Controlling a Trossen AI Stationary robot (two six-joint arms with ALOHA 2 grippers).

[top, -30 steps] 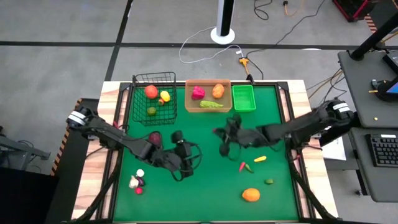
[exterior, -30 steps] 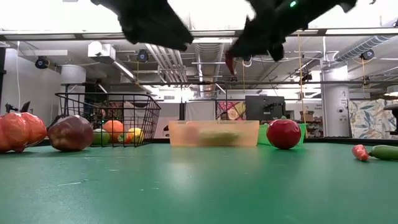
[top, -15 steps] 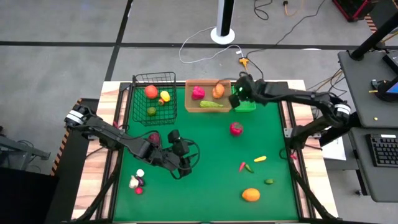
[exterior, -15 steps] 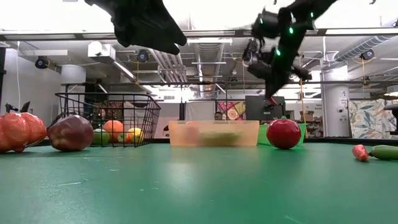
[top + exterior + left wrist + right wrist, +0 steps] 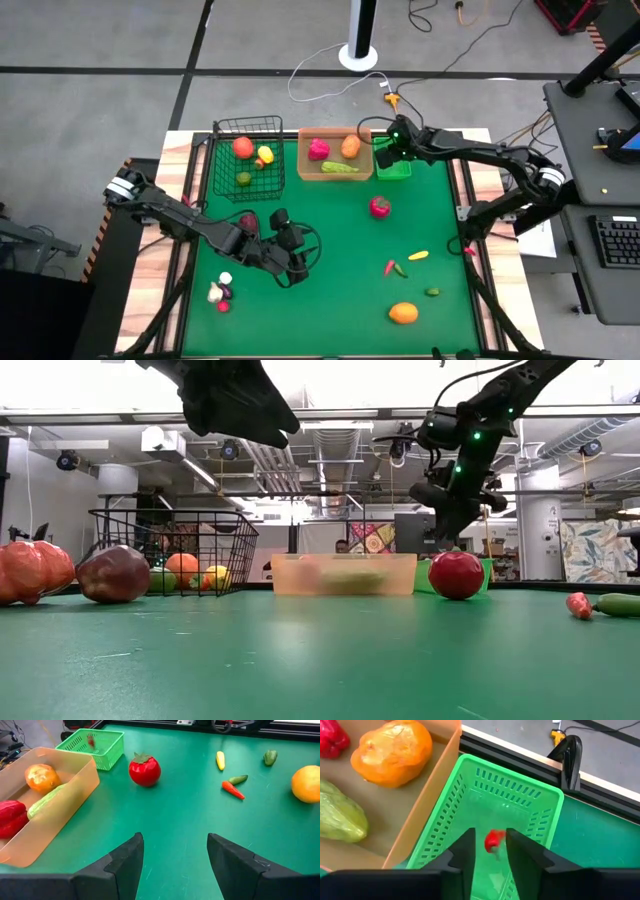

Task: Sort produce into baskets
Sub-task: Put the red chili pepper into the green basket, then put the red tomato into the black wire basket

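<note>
My right gripper (image 5: 489, 851) hangs over the green bin (image 5: 540, 805), fingers parted narrowly, a small red piece (image 5: 493, 840) loose between them. Tan tray (image 5: 305, 160) abuts at 9 o'clock; tomato (image 5: 380, 207) at 6.

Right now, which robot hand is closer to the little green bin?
The right one. The right gripper hangs right above the green bin at the table's far edge. The left gripper is far off, over the near-left part of the green table.
</note>
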